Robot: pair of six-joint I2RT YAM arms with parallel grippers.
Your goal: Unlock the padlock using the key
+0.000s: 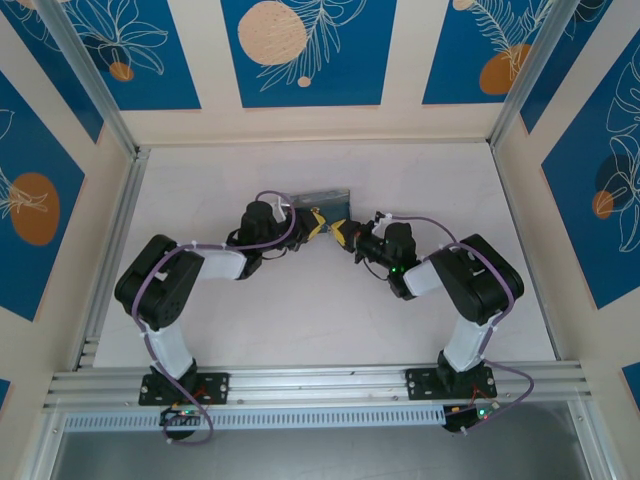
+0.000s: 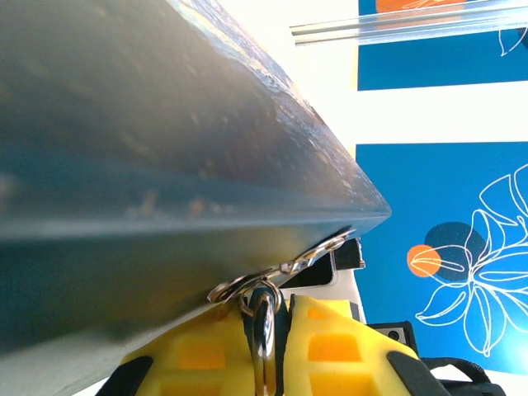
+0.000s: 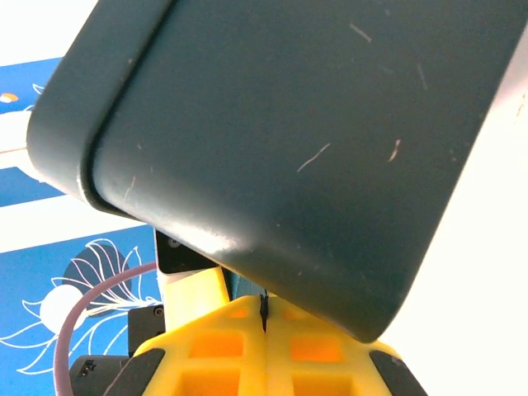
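- Top external: white table (image 1: 300,330), blue floral wall panels (image 1: 300,50), aluminium frame (image 1: 320,380).
- Left gripper (image 2: 268,312) pinches the padlock (image 2: 264,334) beside the box (image 2: 165,148).
- Right gripper (image 3: 264,320): fingers pressed together.

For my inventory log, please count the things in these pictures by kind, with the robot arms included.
arms: 2, left arm and right arm
box: 1
padlock: 1
wire ring: 1
Total: 5

Robot lab test booth.
Two arms (image 1: 170,290) bolted to an aluminium rail (image 1: 320,380) at a white tabletop (image 1: 300,330), boxed in by blue leaf-printed wall panels (image 1: 330,60).
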